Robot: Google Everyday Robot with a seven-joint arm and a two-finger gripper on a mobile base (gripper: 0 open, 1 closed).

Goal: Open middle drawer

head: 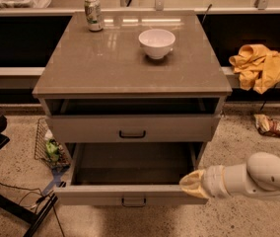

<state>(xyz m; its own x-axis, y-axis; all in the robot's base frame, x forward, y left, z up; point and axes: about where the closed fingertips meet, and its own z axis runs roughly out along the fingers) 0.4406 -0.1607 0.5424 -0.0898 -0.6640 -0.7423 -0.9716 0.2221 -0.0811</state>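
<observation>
Middle drawer (90, 195) already pulled far out from cabinet (130, 68), grey inside showing, long axis left-right. Gripper (193, 183) at its right front corner; handle (133, 200) lies leftward in view. Gripper together.
</observation>
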